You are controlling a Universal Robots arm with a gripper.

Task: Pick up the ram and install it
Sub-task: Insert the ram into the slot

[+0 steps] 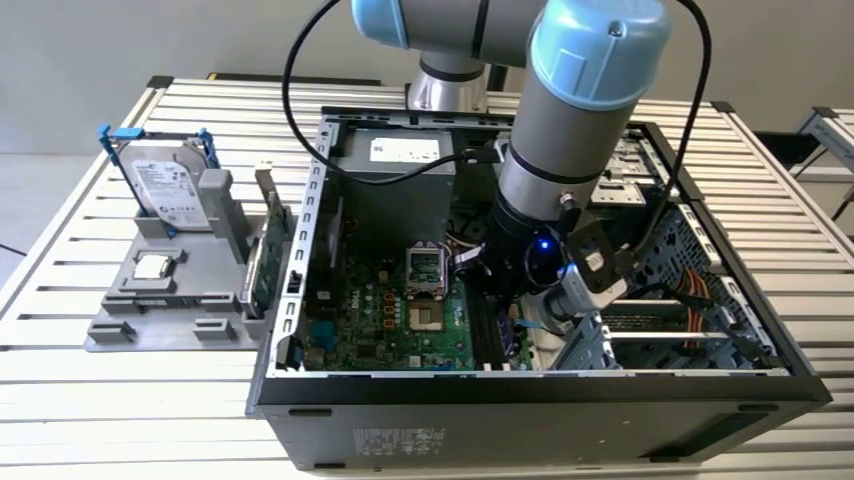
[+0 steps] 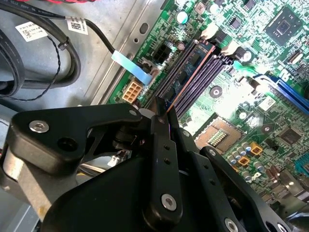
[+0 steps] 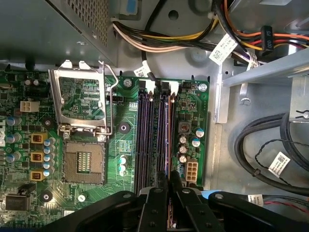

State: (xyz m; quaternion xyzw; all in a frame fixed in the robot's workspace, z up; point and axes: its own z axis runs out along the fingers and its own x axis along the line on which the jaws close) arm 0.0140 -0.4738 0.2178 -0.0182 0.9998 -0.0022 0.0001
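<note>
One arm reaches down into the open computer case (image 1: 534, 385), its gripper (image 1: 514, 300) low over the motherboard (image 1: 387, 320) toward the exterior view's right of the board. In both wrist views the black fingers (image 2: 164, 145) are clenched on the ram (image 3: 171, 130), a thin dark stick seen edge-on, standing in one of the long memory slots (image 3: 149, 140) beside the open processor socket (image 3: 82, 104). The ram runs lengthwise along the slot, its far end between the white latches (image 3: 164, 88). Whether it is fully seated I cannot tell. On the exterior view's left, a grey tray (image 1: 174, 300) on the slatted table (image 1: 80, 200) holds a hard drive (image 1: 171, 190), a small silver processor chip (image 1: 154, 266) and a green expansion card (image 1: 274, 250).
</note>
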